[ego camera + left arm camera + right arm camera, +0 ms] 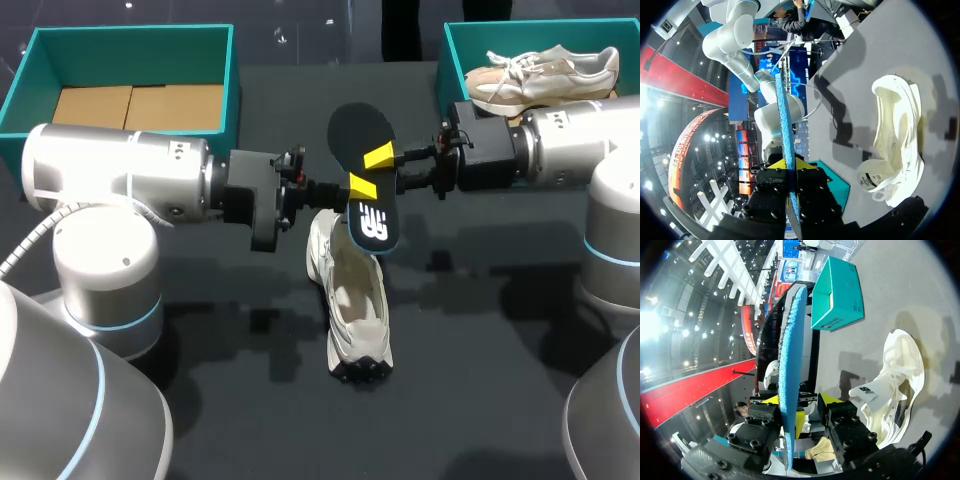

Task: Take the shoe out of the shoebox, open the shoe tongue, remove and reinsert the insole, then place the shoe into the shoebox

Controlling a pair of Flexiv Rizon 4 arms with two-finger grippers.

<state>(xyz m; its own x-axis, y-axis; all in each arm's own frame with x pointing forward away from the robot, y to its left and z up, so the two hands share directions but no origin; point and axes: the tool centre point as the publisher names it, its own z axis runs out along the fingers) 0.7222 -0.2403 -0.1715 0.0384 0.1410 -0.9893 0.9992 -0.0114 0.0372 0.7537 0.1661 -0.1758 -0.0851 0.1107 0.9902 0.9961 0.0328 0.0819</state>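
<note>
A black insole [372, 225] with a white logo and a blue underside is held up over the middle of the table. My left gripper [342, 188] comes in from the left and is shut on the insole [784, 125], which shows edge-on between its yellow tips [790, 167]. My right gripper [370, 172] comes in from the right and is open. The insole [789, 350] stands between its spread fingers [799, 400], with a gap on one side. The white shoe [355, 300] [897, 145] [895, 385] lies on the table under the insole, also seen beside both grippers.
A teal shoebox [450, 60] at the back right holds a second pale shoe [545, 72]. Another teal box [30, 80] [837, 295] at the back left holds cardboard, and shows ahead of the right gripper. The table is dark grey [480, 350].
</note>
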